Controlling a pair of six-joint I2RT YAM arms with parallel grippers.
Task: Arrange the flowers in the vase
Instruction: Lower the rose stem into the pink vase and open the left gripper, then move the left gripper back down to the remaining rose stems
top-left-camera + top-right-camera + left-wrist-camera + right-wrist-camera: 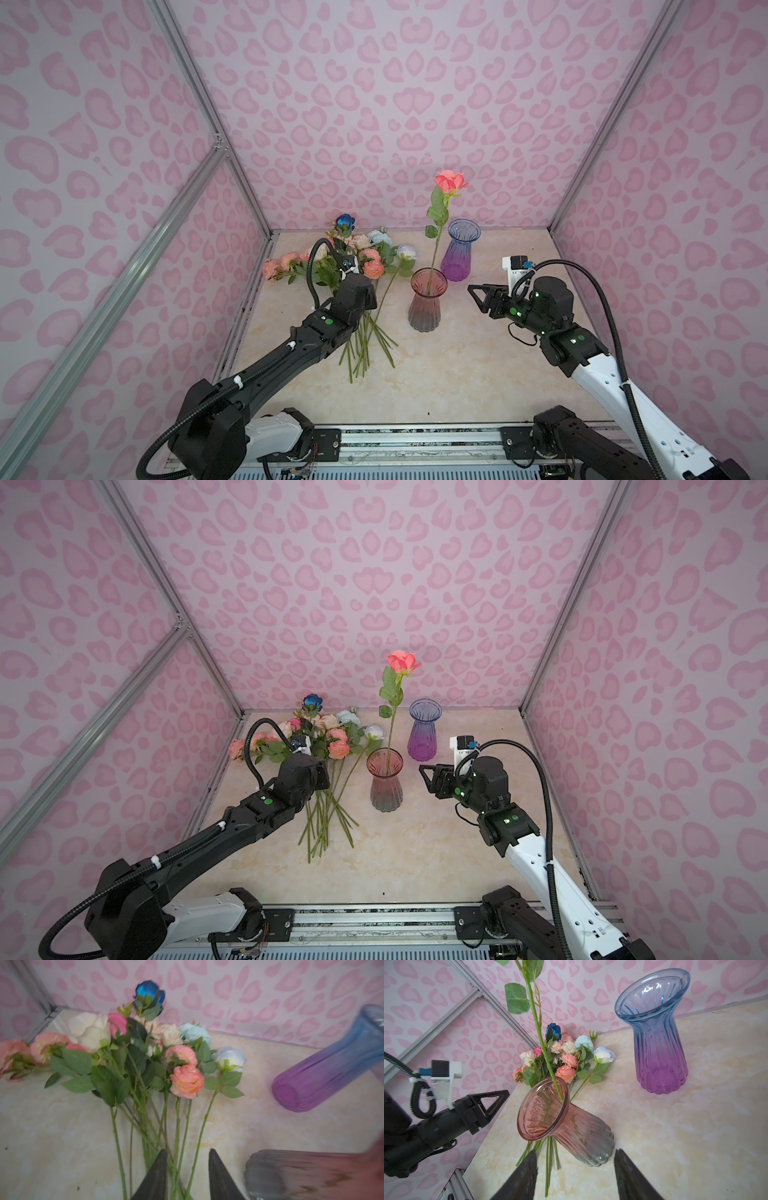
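Observation:
The flowers (357, 257) lie in a loose bunch at the back left of the table, heads toward the wall: pink, peach, cream, pale blue and one deep blue (149, 994). My left gripper (188, 1154) hangs open over their green stems (176, 1126) and it holds nothing. One pink rose (451, 183) stands upright in the pink-to-grey glass vase (428, 303) at mid-table. A blue-to-purple vase (462, 253) stands empty behind it. My right gripper (575, 1153) is open just right of the pink vase, pointing at it and apart from it.
Pink patterned walls with aluminium frame bars (199, 108) close in the left, back and right sides. The flower stems (361, 349) fan toward the front under my left arm. Bare marble tabletop (457, 374) spreads in front of the vases.

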